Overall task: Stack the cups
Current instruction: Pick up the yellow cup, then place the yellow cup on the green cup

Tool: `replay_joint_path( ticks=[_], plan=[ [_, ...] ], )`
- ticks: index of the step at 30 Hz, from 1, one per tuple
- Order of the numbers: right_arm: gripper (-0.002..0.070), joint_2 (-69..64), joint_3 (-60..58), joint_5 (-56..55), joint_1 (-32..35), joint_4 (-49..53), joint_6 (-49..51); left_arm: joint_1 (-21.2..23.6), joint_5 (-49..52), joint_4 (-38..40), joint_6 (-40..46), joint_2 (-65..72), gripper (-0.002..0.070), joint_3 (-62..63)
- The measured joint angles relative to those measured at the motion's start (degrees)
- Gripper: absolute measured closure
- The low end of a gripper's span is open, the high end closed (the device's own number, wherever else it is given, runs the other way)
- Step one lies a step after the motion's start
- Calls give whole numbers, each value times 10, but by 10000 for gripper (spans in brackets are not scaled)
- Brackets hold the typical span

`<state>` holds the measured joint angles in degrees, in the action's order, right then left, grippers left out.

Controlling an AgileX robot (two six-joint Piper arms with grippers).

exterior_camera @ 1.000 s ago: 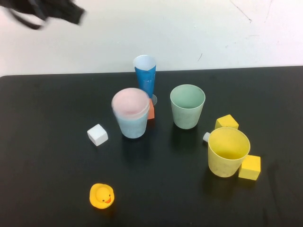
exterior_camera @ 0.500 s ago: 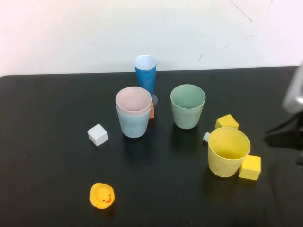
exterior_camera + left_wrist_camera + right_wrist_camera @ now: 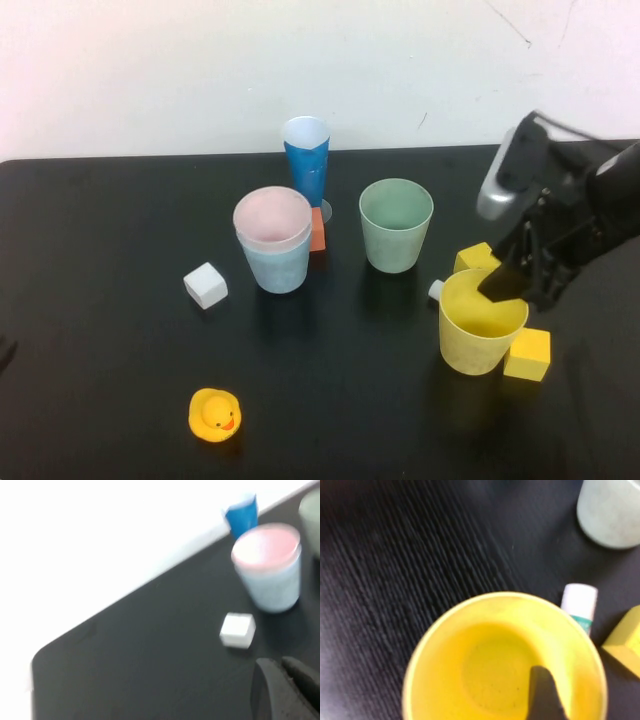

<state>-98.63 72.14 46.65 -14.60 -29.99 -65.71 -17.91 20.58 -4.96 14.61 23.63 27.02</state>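
Note:
A pink cup (image 3: 272, 214) sits nested in the light blue cup (image 3: 275, 265) left of centre; the pair also shows in the left wrist view as the stacked cups (image 3: 270, 570). The mint green cup (image 3: 396, 225) stands alone at centre. The yellow cup (image 3: 482, 322) stands at the right. My right gripper (image 3: 515, 290) is open over its far rim, with one finger (image 3: 545, 695) down inside the yellow cup (image 3: 490, 670). My left gripper (image 3: 280, 667) is shut and empty above the table's left part, near a white cube (image 3: 236, 629).
A tall dark-blue cup (image 3: 306, 158) and an orange block (image 3: 318, 230) stand behind the stack. Two yellow blocks (image 3: 479, 257) (image 3: 528, 353) and a small white cylinder (image 3: 436, 290) crowd the yellow cup. The white cube (image 3: 205, 285) and a rubber duck (image 3: 214, 414) lie front left.
My left arm has left the high view. My right arm has come in from the right to the yellow cup, and its jaws have opened.

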Motion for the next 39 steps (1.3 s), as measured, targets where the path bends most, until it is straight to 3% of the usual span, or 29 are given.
replay_joint_path(
  ticks=[5,9,12,21,33,36,39],
  plan=[
    [358,-61,17,-2,0,10,1,0,-61,-22,1,0,674,-56],
    [561,-75,32,8,0,10,1,0,-118,-23,0,0,674,-94],
    [634,-75,73,35,0,10,-2,0,-156,-24,0,0,675,-117],
    [643,-75,287,66,0,-25,13,0,-178,-26,-6,0,675,-128],
    [640,-157,336,45,-9,-33,15,0,-212,-34,-34,0,675,-129],
    [605,-170,336,45,-16,-32,15,0,-213,-35,-34,0,676,-129],
    [504,-178,337,47,-22,-31,15,0,-214,-35,-34,0,676,-129]
  ],
)
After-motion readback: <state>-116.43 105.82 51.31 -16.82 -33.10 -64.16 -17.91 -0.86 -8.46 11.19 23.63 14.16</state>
